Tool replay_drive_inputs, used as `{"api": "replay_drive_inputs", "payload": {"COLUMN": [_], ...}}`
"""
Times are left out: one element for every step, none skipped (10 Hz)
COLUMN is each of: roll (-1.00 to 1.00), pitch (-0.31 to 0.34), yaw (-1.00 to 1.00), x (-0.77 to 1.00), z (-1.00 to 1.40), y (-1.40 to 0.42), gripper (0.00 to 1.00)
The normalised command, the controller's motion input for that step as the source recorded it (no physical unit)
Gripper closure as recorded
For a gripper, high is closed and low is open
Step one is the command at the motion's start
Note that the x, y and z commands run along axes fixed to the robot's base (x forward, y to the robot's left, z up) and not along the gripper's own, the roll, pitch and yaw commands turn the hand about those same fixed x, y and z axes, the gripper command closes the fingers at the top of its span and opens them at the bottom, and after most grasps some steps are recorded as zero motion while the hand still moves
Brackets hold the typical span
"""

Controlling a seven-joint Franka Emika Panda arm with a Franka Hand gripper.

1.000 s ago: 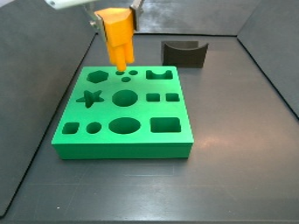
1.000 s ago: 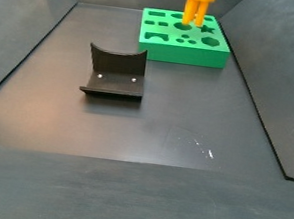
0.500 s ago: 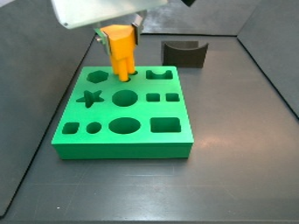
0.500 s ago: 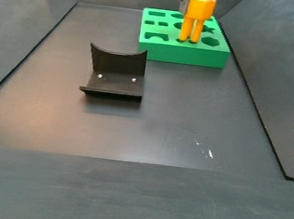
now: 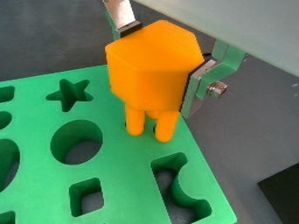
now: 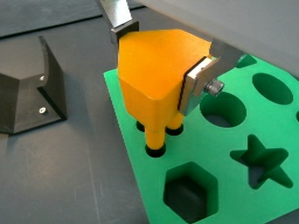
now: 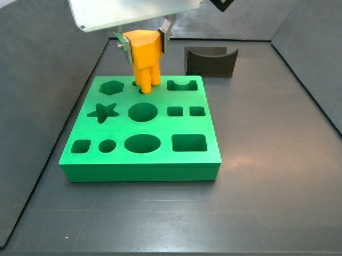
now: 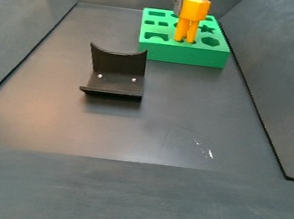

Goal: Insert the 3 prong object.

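Both wrist views show the pincer clamped on the orange pronged piece, silver fingers pressing its wide top from either side. Below the pincer, the prongs hang just above small holes in the green block. Off to the pincer's side, the dark fixture stands on the counter.

No text, label, brand, number or sign can be read in any view: the 3 prong object, the green shape-sorting block, the fixture and the table all show plain, unmarked surfaces, and the claw holding the orange piece over the block carries no legible marking
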Motion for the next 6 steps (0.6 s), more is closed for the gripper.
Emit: {"api": "replay_drive_inputs", "payload": {"roll": [-0.09, -0.1, -0.09, -0.05, -0.01, -0.06], "pitch": [-0.03, -0.076, -0.049, -0.016, -0.051, -0.074], "yaw": [0.03, 0.17, 0.28, 0.22, 0.35, 0.39], "x": [-0.28, -0.37, -0.15, -0.01, -0.27, -0.26], "z": [-0.25, -0.22, -0.18, -0.2, -0.12, -0.09], "y": [0.12, 0.09, 0.0, 0.0, 0.0, 0.0], "gripper": [1.0, 1.0, 1.0, 1.0, 1.0, 1.0]}}
